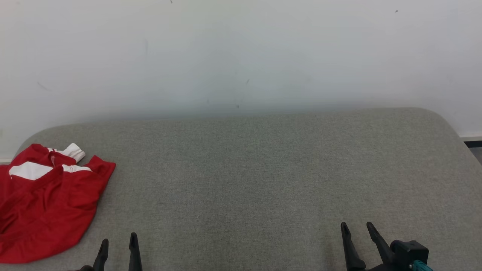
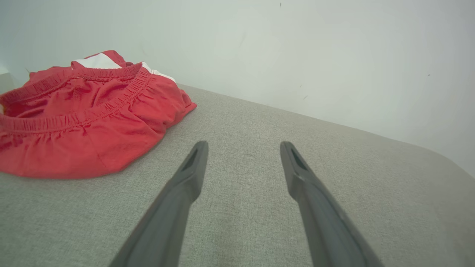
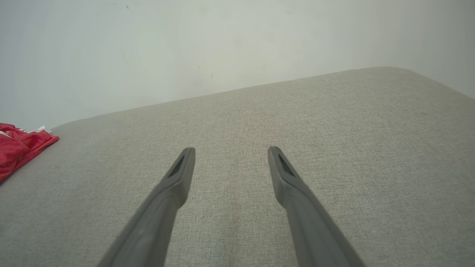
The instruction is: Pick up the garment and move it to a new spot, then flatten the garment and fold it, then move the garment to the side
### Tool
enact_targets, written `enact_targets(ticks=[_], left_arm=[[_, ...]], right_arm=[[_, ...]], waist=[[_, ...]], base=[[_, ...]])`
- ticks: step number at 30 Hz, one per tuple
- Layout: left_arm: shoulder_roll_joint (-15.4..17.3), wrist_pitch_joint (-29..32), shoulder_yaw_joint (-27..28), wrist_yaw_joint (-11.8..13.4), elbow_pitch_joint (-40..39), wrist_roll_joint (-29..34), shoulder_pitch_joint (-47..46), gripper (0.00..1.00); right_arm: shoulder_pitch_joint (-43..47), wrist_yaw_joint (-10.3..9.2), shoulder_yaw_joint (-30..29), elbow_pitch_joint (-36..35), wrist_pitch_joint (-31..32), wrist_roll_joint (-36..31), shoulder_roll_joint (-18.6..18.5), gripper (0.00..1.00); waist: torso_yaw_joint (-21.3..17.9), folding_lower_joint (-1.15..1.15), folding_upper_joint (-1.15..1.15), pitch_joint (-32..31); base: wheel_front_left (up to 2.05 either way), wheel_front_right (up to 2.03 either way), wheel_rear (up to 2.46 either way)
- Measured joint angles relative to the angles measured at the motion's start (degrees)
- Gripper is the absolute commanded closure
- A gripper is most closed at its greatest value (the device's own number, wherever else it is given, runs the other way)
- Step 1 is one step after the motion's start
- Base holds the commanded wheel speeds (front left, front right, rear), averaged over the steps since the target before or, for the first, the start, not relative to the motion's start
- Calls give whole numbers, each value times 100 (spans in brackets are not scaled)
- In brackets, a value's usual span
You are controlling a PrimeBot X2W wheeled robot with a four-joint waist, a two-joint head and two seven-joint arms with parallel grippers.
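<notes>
The red and white garment (image 1: 49, 203) lies crumpled along the left edge of the grey table (image 1: 263, 169). The left gripper (image 1: 118, 244) sits just to its right, jaws wide and empty, clear of the cloth; the right gripper (image 1: 357, 230), equally wide and empty, is well apart from it across the table

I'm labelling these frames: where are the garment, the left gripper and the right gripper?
garment (image 1: 49, 203), head view, middle of the red fabric.
left gripper (image 2: 243, 144), left wrist view, midway between its fingertips.
right gripper (image 3: 231, 148), right wrist view, midway between its fingertips.
</notes>
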Motion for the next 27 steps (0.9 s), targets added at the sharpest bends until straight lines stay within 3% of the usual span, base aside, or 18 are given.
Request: enact_targets(ticks=[17,27], left_arm=[[4,-177,-137,179,31,349,1,0],[4,-192,-185,232,35,342,2,0]], right_arm=[[-48,0,21,91,-208,-670,-7,0],[-50,0,70,113,-233,-691,-7,0]], waist=[[1,0,0,-26],[-2,0,0,-25]], base=[[0,0,0],[0,0,0]])
